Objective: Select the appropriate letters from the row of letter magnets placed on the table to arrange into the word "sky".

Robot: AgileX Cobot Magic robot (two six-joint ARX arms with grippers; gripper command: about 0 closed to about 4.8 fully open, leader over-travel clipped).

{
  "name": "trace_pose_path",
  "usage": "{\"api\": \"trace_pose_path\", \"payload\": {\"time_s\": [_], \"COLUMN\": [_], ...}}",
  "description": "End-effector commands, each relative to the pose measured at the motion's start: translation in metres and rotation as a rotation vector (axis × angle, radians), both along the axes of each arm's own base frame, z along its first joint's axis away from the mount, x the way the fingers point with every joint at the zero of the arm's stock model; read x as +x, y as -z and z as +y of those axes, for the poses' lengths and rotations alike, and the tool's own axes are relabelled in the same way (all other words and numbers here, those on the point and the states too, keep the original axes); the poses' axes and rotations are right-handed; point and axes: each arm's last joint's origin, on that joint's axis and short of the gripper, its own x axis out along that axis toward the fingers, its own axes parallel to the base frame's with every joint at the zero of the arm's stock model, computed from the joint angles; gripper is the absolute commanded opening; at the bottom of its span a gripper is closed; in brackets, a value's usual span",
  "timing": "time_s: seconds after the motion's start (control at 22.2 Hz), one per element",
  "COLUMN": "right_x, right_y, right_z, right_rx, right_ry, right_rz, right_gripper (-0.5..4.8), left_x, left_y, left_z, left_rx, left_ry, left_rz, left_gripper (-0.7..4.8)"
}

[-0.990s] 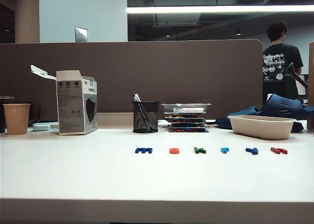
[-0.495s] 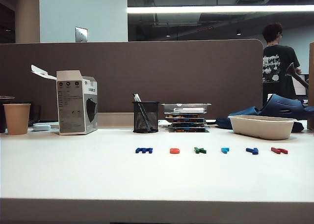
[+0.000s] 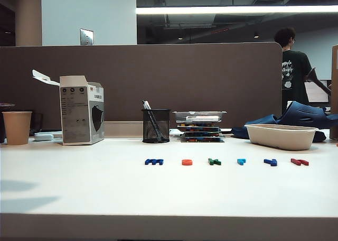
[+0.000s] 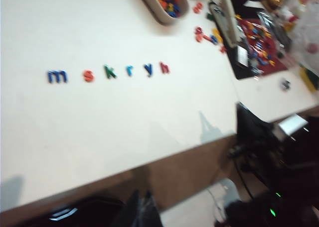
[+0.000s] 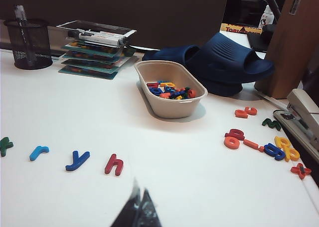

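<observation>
Row of letter magnets (image 4: 107, 72) well beyond seemingly closed left gripper (image 4: 141, 209).

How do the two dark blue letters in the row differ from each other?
The wide dark blue m sits at one end of the row, beside the orange-red s. The dark blue y stands second from the other end, between the light blue r and the dark red h. The m is broader, with humps; the y is narrower and forked. Both lie flat on the white table, untouched.
</observation>
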Motion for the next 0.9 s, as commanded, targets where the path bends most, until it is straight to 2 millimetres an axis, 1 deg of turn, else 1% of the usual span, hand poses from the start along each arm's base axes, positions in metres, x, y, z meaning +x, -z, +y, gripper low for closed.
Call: {"api": "trace_pose_path", "payload": {"time_s": [0.05,0.41,0.59,0.72,0.77,0.81,0.86,0.9], "right_x": [0.000,0.000,-0.001,-0.004,-0.008,-0.011,-0.017,-0.022], "right_y": [-0.001,-0.001,-0.003,-0.019,-0.034,-0.041,-0.056,-0.066], "right_z": [0.000,0.000,0.000,0.001,0.001,0.001,0.001,0.001], "right_rx": [0.000,0.001,0.006,0.083,0.081,0.080,0.081,0.082], "right_ry": [0.004,0.004,-0.005,-0.004,-0.005,-0.001,0.022,0.033], "right_rz": [-0.021,-0.021,-0.029,-0.067,-0.095,-0.098,-0.090,-0.079], "right_gripper": [0.03,0.03,-0.01,-0.01,-0.02,-0.01,-0.01,-0.01], "left_x": [0.002,0.004,0.004,0.004,0.004,0.004,0.004,0.004], "left_y": [-0.001,-0.001,-0.001,-0.001,-0.001,-0.001,-0.001,-0.001], "left_z": [-0.009,-0.008,-0.008,-0.008,-0.008,-0.008,-0.008,-0.008], "left_rx": [0.045,0.087,0.084,0.084,0.084,0.084,0.084,0.085], "left_ry": [-0.087,-0.177,-0.174,-0.175,-0.174,-0.174,-0.174,-0.175], "left_rz": [-0.070,-0.123,-0.122,-0.122,-0.122,-0.122,-0.121,-0.121], "left_gripper": [-0.05,-0.05,-0.05,-0.05,-0.05,-0.05,-0.05,-0.05]}}
